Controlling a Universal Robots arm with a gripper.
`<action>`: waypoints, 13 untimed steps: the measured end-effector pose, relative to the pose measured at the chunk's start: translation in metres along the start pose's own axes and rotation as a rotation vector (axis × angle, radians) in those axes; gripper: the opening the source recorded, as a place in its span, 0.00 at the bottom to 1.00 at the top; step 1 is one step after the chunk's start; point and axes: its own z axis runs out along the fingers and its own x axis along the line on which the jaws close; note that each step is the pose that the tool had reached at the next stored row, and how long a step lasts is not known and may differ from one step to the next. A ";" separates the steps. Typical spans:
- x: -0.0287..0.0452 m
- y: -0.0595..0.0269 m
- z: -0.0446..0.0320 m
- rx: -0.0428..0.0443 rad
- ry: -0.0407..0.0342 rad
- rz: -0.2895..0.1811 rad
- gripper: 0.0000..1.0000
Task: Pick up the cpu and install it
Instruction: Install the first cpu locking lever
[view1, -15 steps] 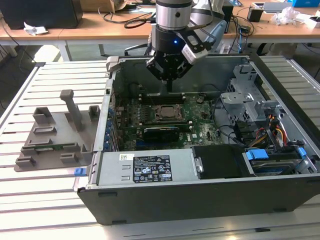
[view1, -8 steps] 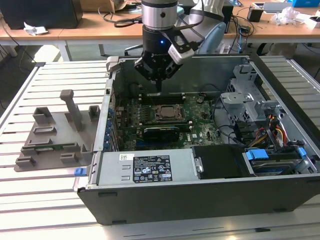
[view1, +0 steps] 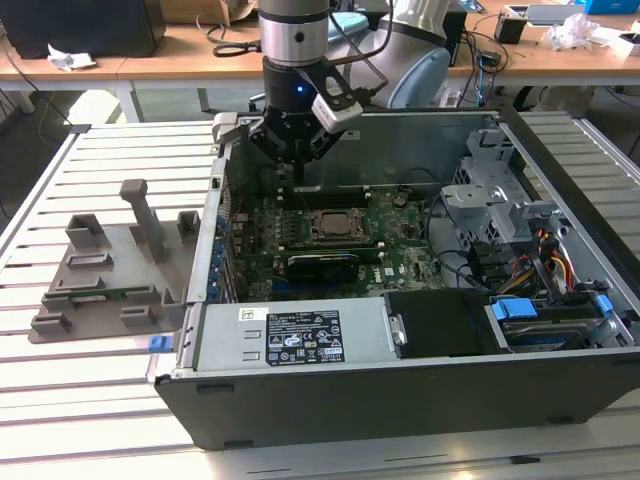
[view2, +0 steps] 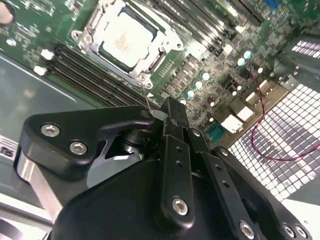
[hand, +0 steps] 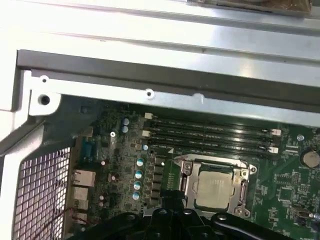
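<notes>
chip already seated, gripper hanging above the board

the open computer case lies on a slatted table, its tall metal walls boxing in the green board. a grey tray sits just beside the case, on the exterior view's left. the cpu lies flat inside the socket frame, so placing looks done; whether the frame is latched cannot be told. the gripper hangs over the board near the back wall, fingers drawn together on nothing. memory slots flank the socket closely, and open room lies mostly straight up.
</notes>
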 end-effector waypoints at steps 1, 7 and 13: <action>0.0027 0.0027 0.0010 0.0000 0.0000 0.000 0.11; 0.0135 0.0160 0.0085 0.0000 -0.0001 0.000 0.11; 0.0130 0.0211 0.0167 0.0000 -0.0001 0.000 0.11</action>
